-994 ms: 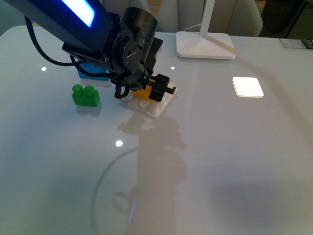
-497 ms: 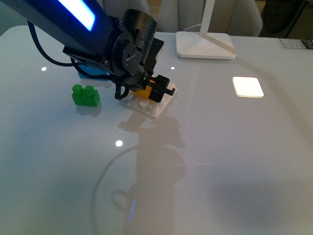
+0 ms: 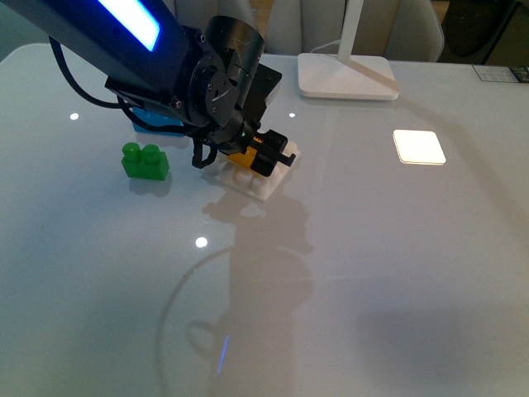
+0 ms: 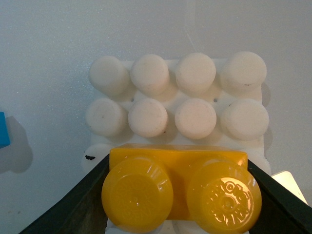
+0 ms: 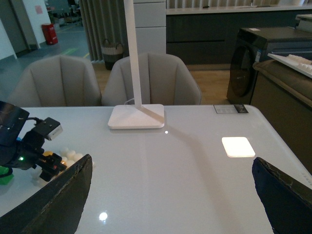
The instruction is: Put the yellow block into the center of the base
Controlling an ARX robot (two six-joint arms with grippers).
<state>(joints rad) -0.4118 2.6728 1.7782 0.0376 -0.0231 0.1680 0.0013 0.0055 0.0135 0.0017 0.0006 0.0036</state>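
My left gripper [image 3: 248, 157] is shut on the yellow block [image 3: 241, 156], a two-stud brick, and holds it right over the white studded base [image 3: 263, 184] on the table. In the left wrist view the yellow block [image 4: 179, 189] sits between the black fingers [image 4: 80, 200], over the base's near rows; two rows of white studs on the base [image 4: 195, 102] show beyond it. I cannot tell whether the block touches the studs. My right gripper [image 5: 170, 195] is open and empty, off to the right, above bare table.
A green two-stud brick [image 3: 145, 160] lies left of the base. A blue brick [image 3: 153, 121] is partly hidden behind the left arm. A white lamp foot [image 3: 347, 85] stands at the back. A bright light patch [image 3: 418, 146] lies on the table's right.
The left gripper with the yellow block has shifted slightly, staying over the base. The right arm has not moved.
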